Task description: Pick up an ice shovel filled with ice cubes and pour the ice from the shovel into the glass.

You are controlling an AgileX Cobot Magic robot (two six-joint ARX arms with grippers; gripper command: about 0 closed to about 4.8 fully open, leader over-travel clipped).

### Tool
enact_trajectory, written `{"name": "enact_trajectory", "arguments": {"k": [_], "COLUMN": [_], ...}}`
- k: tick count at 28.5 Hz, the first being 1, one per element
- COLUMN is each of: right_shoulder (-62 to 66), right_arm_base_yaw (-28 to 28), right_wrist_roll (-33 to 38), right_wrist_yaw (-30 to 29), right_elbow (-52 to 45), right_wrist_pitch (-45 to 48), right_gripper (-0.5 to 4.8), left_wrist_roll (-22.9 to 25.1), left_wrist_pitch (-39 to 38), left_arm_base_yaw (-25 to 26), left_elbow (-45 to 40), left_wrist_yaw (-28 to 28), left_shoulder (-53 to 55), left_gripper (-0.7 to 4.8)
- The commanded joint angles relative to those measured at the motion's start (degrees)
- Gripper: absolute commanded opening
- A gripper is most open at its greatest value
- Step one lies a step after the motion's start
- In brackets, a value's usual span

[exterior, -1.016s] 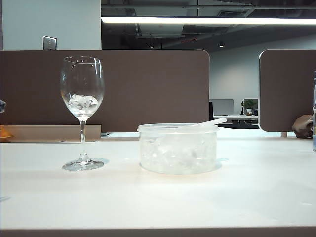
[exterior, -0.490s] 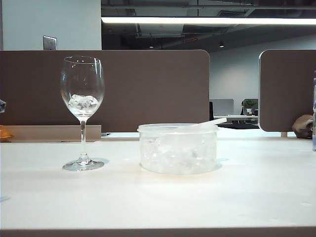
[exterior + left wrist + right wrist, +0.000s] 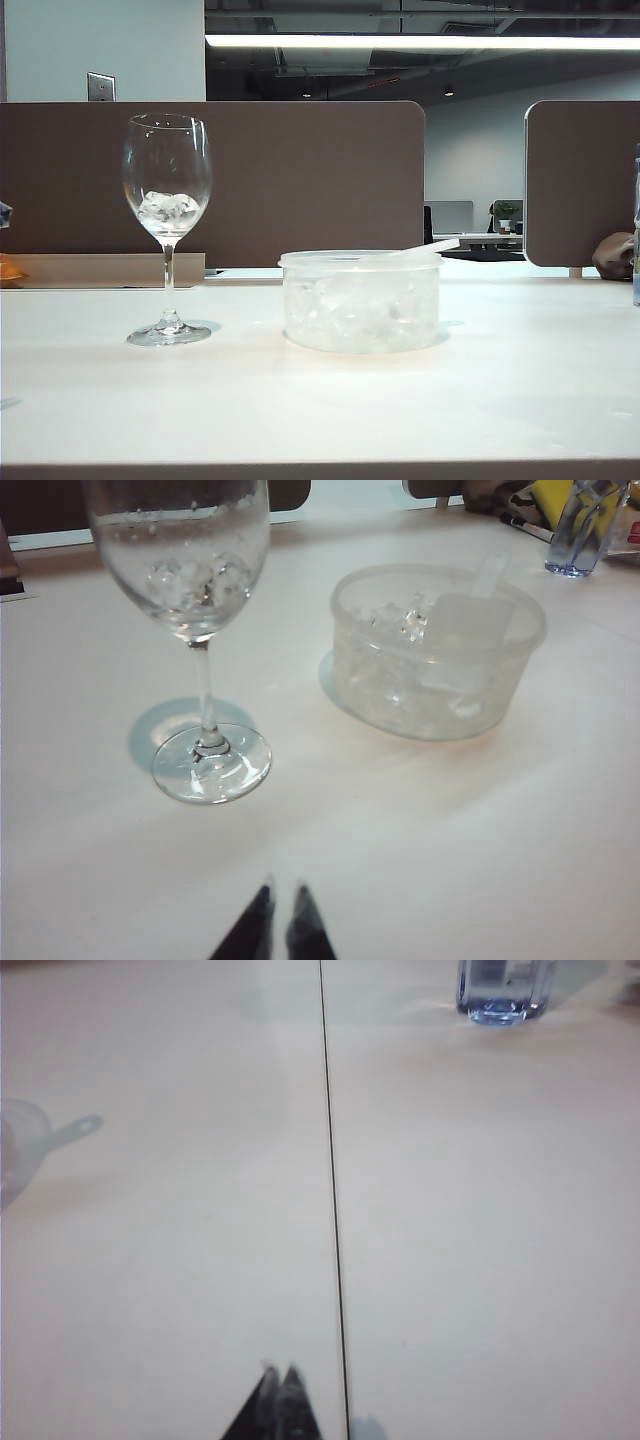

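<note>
The glass (image 3: 166,190) stands upright at the left of the table with a few ice cubes (image 3: 168,208) in its bowl. More ice cubes (image 3: 402,618) fill the round plastic tub (image 3: 361,300) at the centre. The ice shovel (image 3: 470,608) rests in the tub, its handle (image 3: 430,246) sticking out over the right rim. Neither gripper shows in the exterior view. My left gripper (image 3: 282,890) hovers over bare table short of the glass's foot (image 3: 212,763), tips nearly together, empty. My right gripper (image 3: 278,1372) is shut and empty, well away from the shovel's handle end (image 3: 80,1128).
A blue-tinted tumbler (image 3: 503,990) stands at the far right of the table. A dark seam (image 3: 331,1180) runs along the tabletop beside my right gripper. Brown partition panels (image 3: 300,180) stand behind the table.
</note>
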Motion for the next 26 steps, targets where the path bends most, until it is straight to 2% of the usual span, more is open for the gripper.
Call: {"name": "enact_trajectory", "arguments": {"k": [1,9,13,26], "right_shoulder": [-0.35,-3.13,-3.34,-8.5], "right_arm_base_yaw": [-0.02,-0.28,-0.15,-0.11], "right_wrist_roll": [-1.79,-6.78,-6.84,-6.88], "right_wrist_yaw": [0.0,0.0,-1.75,-1.14], "right_elbow": [-0.42,-0.42,-0.42,-0.42], "right_wrist_pitch": [-0.92,-1.92,-1.92,-1.92], "right_gripper": [-0.05,-0.05,0.0,0.0], "left_wrist_roll": [0.24,0.24,0.24,0.24], "left_wrist_pitch": [-0.13,-0.13,-0.13,-0.13], "left_arm_base_yaw": [0.09,0.09,0.09,0.09], "left_elbow": [0.02,0.04,0.02,0.04], "left_wrist_yaw": [0.24,0.26,0.26,0.24], "left_shoulder": [0.04,0.04,0.04,0.04], "left_gripper": [0.29,0.29,0.29,0.29]}}
